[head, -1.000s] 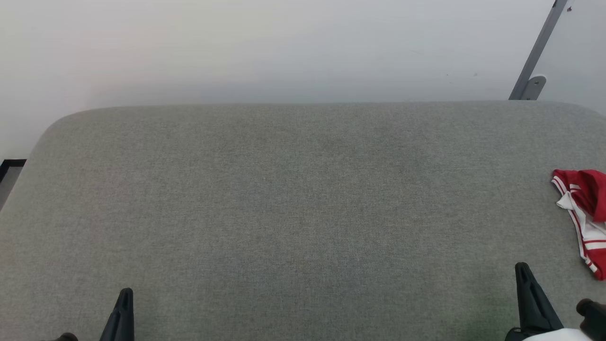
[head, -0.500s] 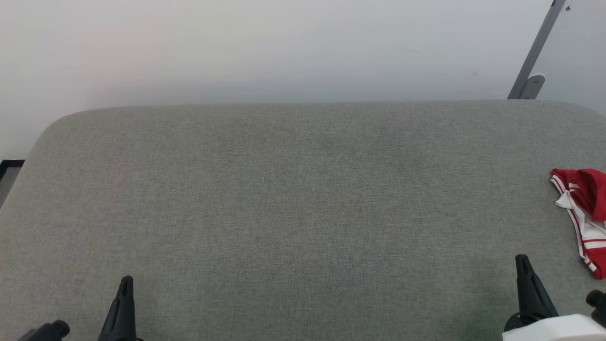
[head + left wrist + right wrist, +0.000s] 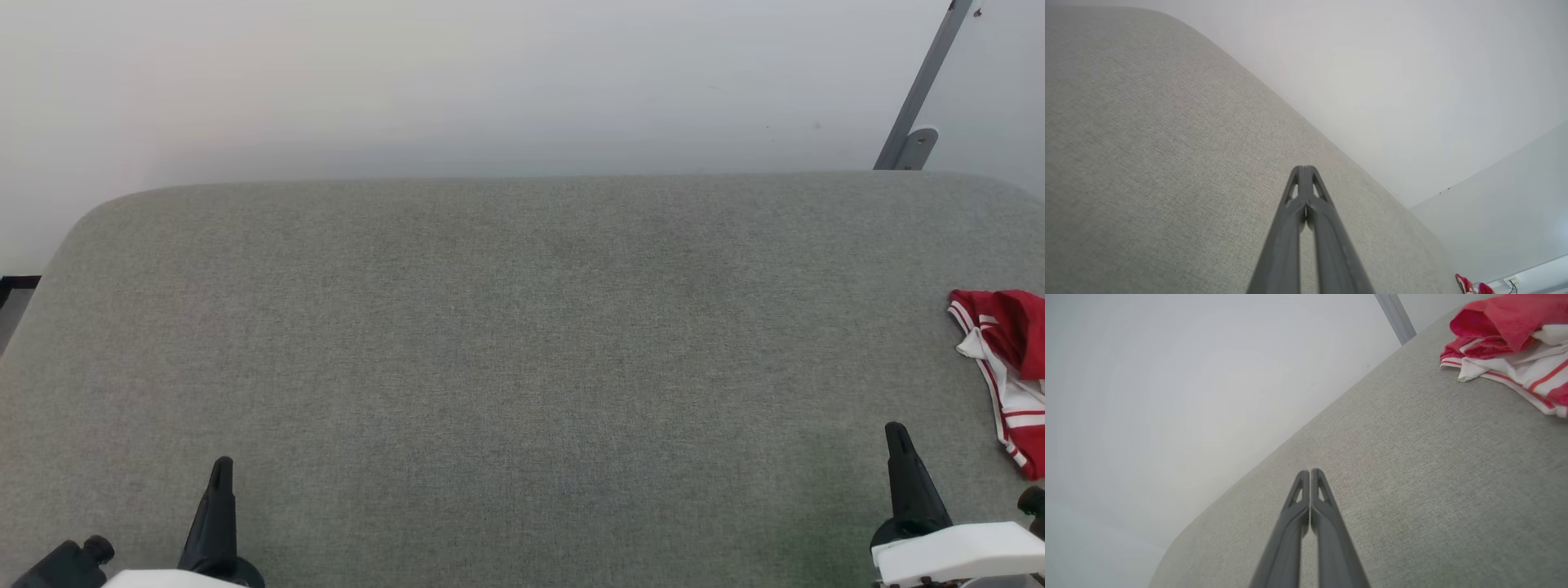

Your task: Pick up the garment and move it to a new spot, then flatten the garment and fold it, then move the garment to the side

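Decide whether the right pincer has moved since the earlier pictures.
Yes: the right pincer has advanced up the head view, nearer level with the red jersey.

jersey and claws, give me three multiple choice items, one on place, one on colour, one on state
1. Where in the head view is the jersey?
A) far right of the grey surface
B) centre
C) far left

2. Which colours does the jersey show?
A) blue and yellow
B) red and white
C) green and black

3. How are the left claw and right claw?
A) both open
B) both shut, empty
C) right shut on the jersey

1 A: it lies crumpled at the right edge.
2 B: red cloth with white, striped trim.
3 B: each wrist view shows fingers pressed together, apart from the jersey.
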Motion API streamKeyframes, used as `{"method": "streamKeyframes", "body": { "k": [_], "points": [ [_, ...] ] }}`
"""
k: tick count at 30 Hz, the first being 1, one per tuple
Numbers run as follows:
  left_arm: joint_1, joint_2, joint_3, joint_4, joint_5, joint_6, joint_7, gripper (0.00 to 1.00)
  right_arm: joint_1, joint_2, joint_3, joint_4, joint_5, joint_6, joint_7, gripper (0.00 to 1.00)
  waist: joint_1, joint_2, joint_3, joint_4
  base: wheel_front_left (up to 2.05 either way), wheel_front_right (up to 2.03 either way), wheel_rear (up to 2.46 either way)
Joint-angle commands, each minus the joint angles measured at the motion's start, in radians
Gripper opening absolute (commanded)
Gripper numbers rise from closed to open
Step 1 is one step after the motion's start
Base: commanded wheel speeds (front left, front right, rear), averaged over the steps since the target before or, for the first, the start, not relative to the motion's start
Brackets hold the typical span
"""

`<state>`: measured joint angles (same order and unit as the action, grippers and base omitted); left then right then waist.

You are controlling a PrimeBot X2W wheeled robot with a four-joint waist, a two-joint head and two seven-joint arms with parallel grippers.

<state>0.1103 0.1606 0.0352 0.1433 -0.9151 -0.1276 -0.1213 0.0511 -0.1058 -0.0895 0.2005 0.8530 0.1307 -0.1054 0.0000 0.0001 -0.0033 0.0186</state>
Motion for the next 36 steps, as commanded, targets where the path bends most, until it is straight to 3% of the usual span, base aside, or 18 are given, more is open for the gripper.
{"method": "streamKeyframes", "body": {
  "k": [1, 36],
  "points": [
    [-0.028, 0.004, 0.007, -0.007, -0.030, -0.002, 0.009, 0.00, -0.024, -0.002, -0.002, -0.008, 0.032, 0.000, 0.008, 0.00, 0.0000, -0.0001, 0.000, 0.000, 0.00, 0.00, 0.00],
    [-0.123, -0.043, 0.032, 0.044, -0.361, -0.003, 0.110, 0.00, -0.093, 0.026, -0.014, 0.016, 0.382, 0.000, 0.112, 0.00, 0.0000, -0.0001, 0.003, -0.007, 0.00, 0.00, 0.00]
  ]
}}
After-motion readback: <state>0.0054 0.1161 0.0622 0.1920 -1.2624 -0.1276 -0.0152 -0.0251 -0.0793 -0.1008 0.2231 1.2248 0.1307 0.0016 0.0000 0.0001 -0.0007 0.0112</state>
